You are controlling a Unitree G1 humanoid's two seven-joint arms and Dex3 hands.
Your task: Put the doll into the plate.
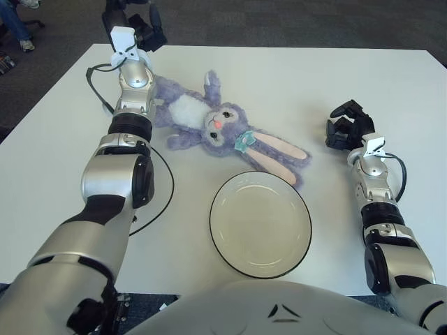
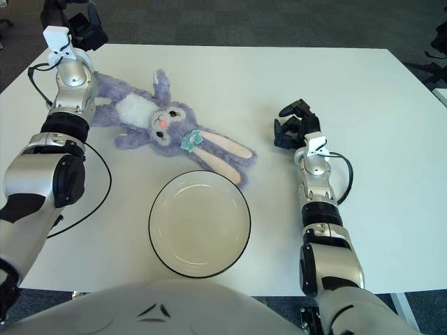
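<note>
Lying flat, doll beside plate

Nearest the front edge of the counter (image 1: 63,139) sits the plate (image 1: 260,223). Just behind it lies the doll (image 1: 209,125), outside the plate. Right hand (image 1: 345,131) shows by the right edge, fingers curled, holding nothing. Left hand (image 1: 133,28) reaches past the far-left corner; its fingers' state I cannot tell.

One purple plush rabbit doll (image 1: 209,125) with long pink-lined ears. One round cream plate (image 1: 260,223) with dark rim. One white surface (image 1: 293,84). Two robot hands: left robot hand (image 1: 133,24), right robot hand (image 1: 347,125).
</note>
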